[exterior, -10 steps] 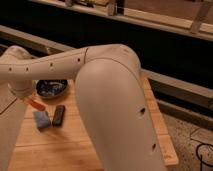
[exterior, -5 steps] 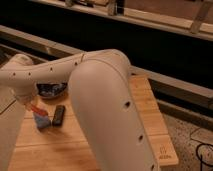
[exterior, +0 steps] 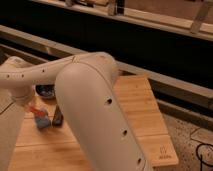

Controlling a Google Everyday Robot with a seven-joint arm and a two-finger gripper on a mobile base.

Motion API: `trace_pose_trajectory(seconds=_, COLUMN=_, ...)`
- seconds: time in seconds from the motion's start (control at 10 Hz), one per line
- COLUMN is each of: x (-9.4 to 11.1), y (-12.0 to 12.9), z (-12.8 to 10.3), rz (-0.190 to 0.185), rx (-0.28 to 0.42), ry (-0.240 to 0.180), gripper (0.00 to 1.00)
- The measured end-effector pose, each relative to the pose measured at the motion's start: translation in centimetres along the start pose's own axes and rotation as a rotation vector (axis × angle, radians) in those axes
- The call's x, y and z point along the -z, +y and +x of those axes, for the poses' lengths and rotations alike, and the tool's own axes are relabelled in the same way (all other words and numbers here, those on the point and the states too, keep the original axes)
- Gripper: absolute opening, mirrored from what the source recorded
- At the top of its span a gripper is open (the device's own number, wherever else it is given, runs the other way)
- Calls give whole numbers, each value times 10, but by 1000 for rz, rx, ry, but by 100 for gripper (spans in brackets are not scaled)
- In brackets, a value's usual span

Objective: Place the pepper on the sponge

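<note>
Over pale wooden slatted tabletop [exterior: 140, 115], left side: soft blue-grey rectangular sponge [exterior: 43, 122]; slim tapered red-orange pepper [exterior: 35, 110] just above it, pinched in closed gripper [exterior: 29, 106].

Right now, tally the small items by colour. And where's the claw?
Red-orange: 1, pepper, held in the shut claw at far left, just above the sponge
Blue-grey: 1, sponge
Black: 1, bar
Dark: 1, bowl
Total: 4
</note>
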Motion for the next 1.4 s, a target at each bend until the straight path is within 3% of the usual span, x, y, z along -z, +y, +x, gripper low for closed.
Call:
trace_pose_trajectory(seconds=0.4, x=-13, y=3, z=0, rz=-5, rx=-28, ry=7, gripper=0)
trace_pose_trajectory(seconds=0.6, x=-18, y=10, z=-1, rz=-20, rx=-50, ry=-12, gripper=0)
trace_pose_trajectory(seconds=0.9, x=-25, y=8, z=3, rz=-4, rx=-82, ry=-46, gripper=0)
trace_pose_trajectory(seconds=1.4, x=-39, y=10, z=26, rz=28, rx=-102, ry=30, gripper=0)
